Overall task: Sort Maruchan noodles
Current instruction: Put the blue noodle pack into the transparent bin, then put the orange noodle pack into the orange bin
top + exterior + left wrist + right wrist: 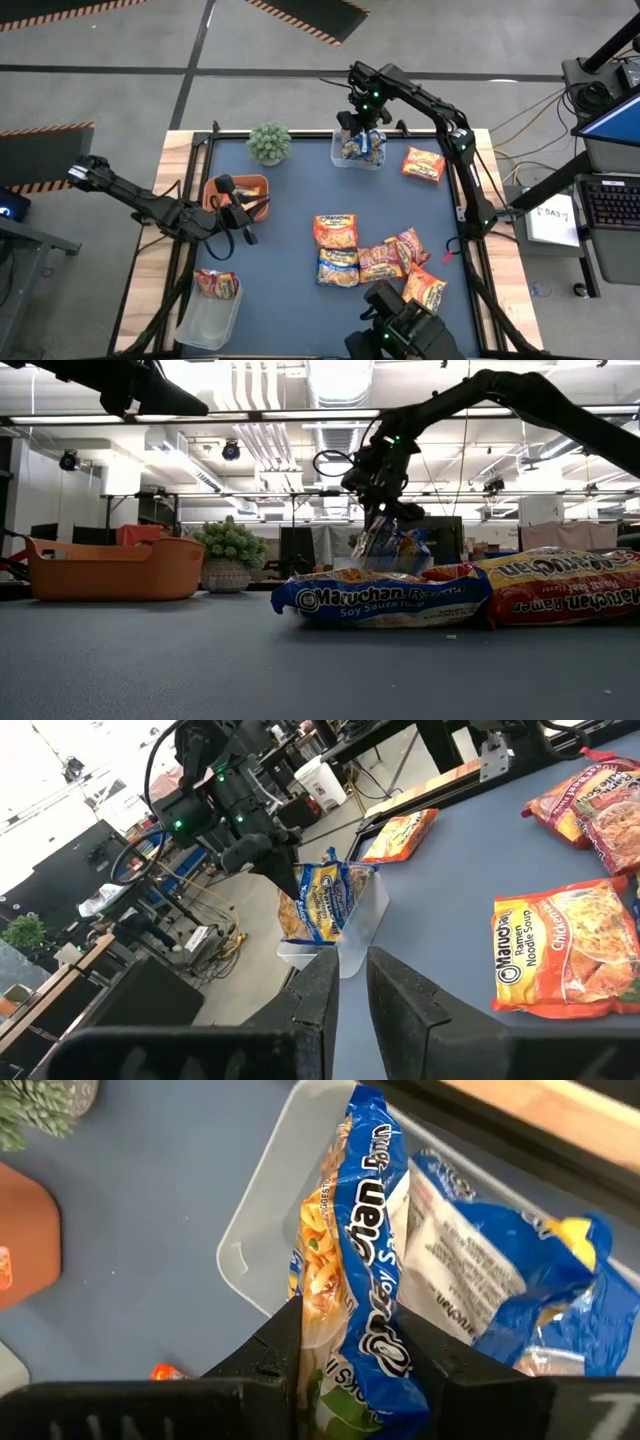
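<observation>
From above, my right gripper [360, 128] hangs over the clear tub [357, 157] at the far edge of the table [290, 215], clamped on a blue-and-yellow packet [362, 143] that stands on end in that tub. My left gripper [243, 222] waits by the orange tray [216, 187] near the left edge. One red packet [216, 283] lies in a second tub [208, 322] at the near left corner. An orange packet [423, 163] lies alone toward the far right, and a loose pile [375, 262] of about six sits by the near edge.

At table height, the right gripper holds the blue packet above the heap, with a soy-sauce packet [380, 600] and a red one [565, 588] lying flat in front.

Past my left fingers [312, 1003], whose gap looks narrow and empty, I see the right arm at the tub and a chicken packet [560, 953] on the cloth.

My right wrist view shows my fingers [280, 1342] pinching the blue packet [360, 1270] over the tub, another blue one [480, 1295] already inside.

I judge the sorting under halfway: two or three packets binned, seven or so left.
</observation>
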### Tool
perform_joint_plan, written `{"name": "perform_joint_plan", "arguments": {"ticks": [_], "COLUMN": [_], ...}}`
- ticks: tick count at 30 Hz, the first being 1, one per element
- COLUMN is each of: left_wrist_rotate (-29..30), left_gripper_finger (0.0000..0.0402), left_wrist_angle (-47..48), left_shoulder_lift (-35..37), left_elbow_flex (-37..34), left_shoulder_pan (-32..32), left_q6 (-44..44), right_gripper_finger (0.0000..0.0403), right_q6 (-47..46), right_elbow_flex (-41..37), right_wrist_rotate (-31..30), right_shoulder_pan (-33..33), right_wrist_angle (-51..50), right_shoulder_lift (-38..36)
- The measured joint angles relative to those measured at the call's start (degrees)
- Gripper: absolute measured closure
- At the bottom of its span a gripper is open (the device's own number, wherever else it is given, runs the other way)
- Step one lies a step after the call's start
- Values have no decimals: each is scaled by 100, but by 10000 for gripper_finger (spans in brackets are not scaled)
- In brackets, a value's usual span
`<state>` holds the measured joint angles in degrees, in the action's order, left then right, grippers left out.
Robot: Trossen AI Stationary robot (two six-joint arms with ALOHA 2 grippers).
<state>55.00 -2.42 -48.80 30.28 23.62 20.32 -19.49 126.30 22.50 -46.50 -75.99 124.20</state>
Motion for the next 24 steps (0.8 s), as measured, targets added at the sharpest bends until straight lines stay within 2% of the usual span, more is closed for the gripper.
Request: {"name": "perform_joint_plan", "arguments": {"ticks": [15,24], "left_wrist_rotate": [0,-2], "left_gripper_finger": [363,363], "left_wrist_angle": [-2,-2], "left_shoulder_lift": [0,0], "left_elbow_flex": [-2,-2], "left_shoulder_pan": [0,0], "left_q6": [-1,-1], "right_gripper_finger": [220,225], "right_q6": [-39,-24], "right_elbow_flex": [-4,-4], "right_wrist_rotate": [-149,-154], "right_shoulder_pan": [11,11], "right_wrist_angle": [136,277], "right_shoulder_lift": [0,0]}}
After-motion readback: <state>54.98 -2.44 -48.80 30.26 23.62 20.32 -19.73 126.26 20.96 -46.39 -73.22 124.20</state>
